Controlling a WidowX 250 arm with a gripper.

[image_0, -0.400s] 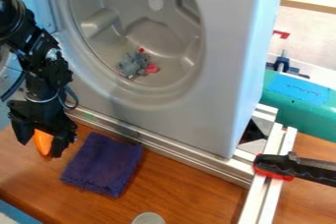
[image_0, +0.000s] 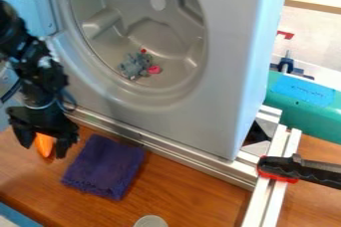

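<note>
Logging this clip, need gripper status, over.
Gripper at picture left, jaws apart. Orange item between them, grip unconfirmed. Purple cloth close beside.

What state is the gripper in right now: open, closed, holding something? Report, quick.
Gripper: open, its fingers spread on either side of an orange object; whether they touch it cannot be told.

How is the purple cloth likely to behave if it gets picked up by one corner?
The cloth lies flat with soft, slightly uneven edges, so it would probably hang limp and fold. It looks thin, so likely light for its size. Its surface seems textured, so I'd guess it isn't slippery.
</note>
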